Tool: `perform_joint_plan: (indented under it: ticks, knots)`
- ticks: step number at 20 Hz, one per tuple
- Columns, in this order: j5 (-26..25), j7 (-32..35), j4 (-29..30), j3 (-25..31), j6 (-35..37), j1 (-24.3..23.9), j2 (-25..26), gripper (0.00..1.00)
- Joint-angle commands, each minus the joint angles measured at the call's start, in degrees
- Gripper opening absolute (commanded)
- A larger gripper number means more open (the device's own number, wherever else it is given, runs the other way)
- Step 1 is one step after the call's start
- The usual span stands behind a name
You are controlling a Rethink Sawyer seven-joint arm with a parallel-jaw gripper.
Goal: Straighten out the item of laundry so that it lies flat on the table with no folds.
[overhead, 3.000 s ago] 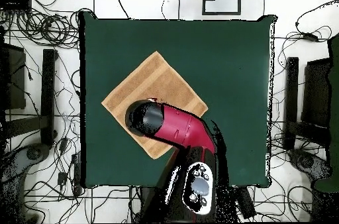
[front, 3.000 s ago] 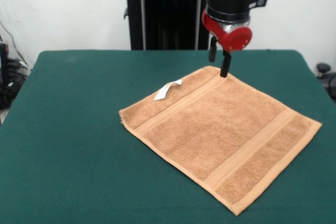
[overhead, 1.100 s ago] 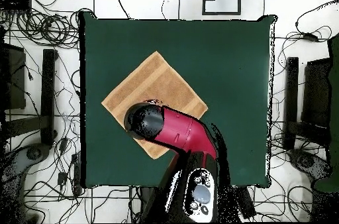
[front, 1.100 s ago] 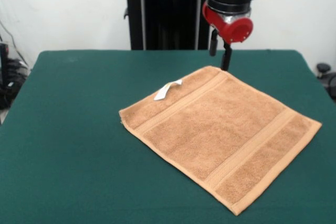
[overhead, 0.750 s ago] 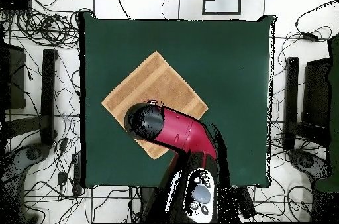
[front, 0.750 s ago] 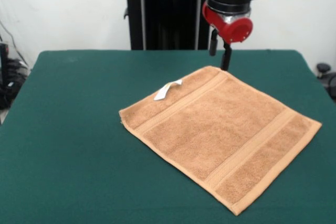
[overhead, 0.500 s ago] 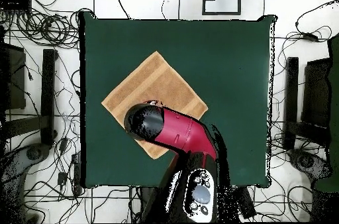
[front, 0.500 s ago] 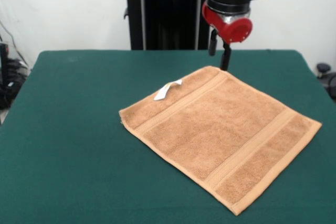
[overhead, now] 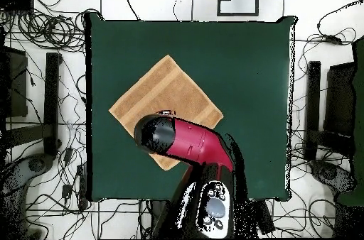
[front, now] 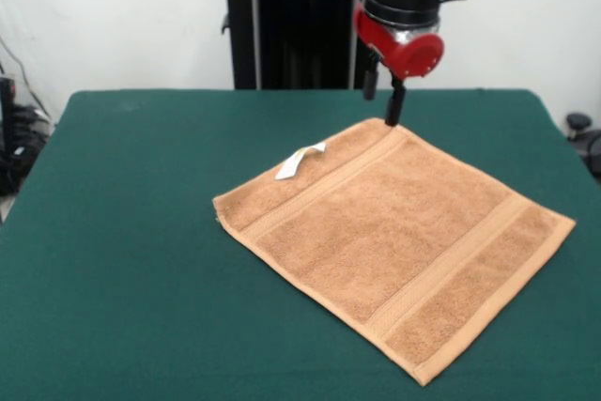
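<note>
The orange-tan towel (front: 394, 232) lies spread flat on the green table (front: 122, 232), turned like a diamond, with its band stripes along two edges. Its white tag (front: 300, 161) sticks out at the far left edge. My gripper (front: 382, 96) hangs high above the towel, open and empty, with both dark fingers apart. In the overhead view the towel (overhead: 160, 91) lies left of the table's (overhead: 249, 74) middle. The red arm (overhead: 188, 141) covers part of its lower right edge and hides the gripper.
The black pedestal (front: 291, 25) stands behind the table's far edge. Cables (overhead: 43, 31) and dark stands (overhead: 51, 102) lie on the floor around the table. The towel's right corner (front: 568, 223) lies near the table's right side.
The gripper has shifted slightly left in the front view. The towel has not moved.
</note>
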Motion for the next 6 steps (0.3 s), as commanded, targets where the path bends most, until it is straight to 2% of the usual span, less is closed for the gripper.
perform_joint_plan:
  ticks: [1,6]
  knots:
    - [-3.8,-2.0,3.3,6.7,-0.1,0.0,1.4,1.0]
    - [-5.3,-2.8,3.5,7.3,-0.8,-0.7,1.2,1.0]
